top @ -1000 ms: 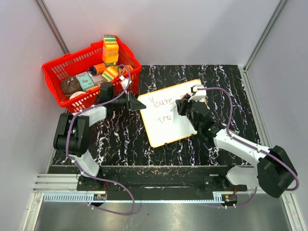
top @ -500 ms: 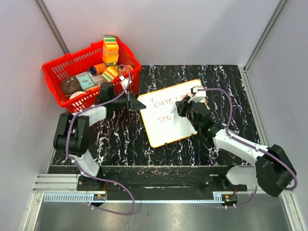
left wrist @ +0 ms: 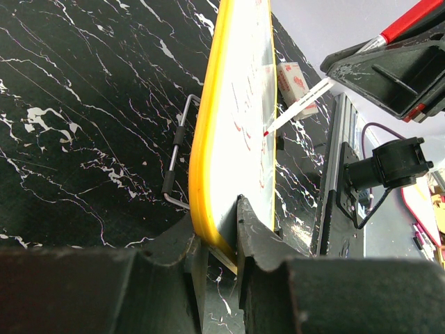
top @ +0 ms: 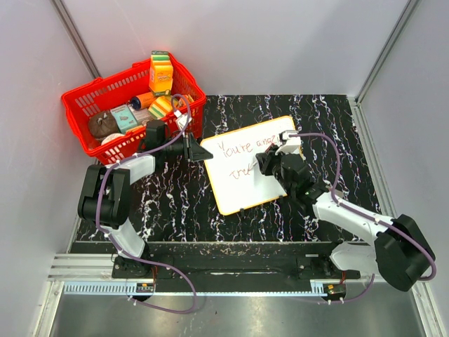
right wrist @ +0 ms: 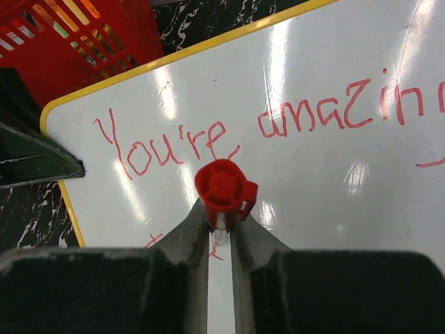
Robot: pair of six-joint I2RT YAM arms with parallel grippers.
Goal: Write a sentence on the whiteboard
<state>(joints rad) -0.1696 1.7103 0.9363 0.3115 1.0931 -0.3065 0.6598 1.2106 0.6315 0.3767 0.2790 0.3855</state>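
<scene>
Left gripper [left wrist: 219,224] tight on whiteboard [left wrist: 236,125]; right gripper [right wrist: 221,219] tight on marker [right wrist: 222,185]; sentence [right wrist: 167,152] clearest from right wrist

**Red words on the whiteboard**

A sentence [right wrist: 304,115] is written by hand in red on the whiteboard [right wrist: 334,181]. In the right wrist view the top row starts at 9 o'clock with "You're". Toward 2 o'clock comes "amazin", and the edge of the view cuts off the rest. A second row starts at 7 o'clock, but the right gripper hides most of it. From above it seems to begin with "tr"; the rest is too small. From the left wrist the letters are seen side-on and cannot be read. The labels in the red basket [top: 83,98] are too small to read.
</scene>
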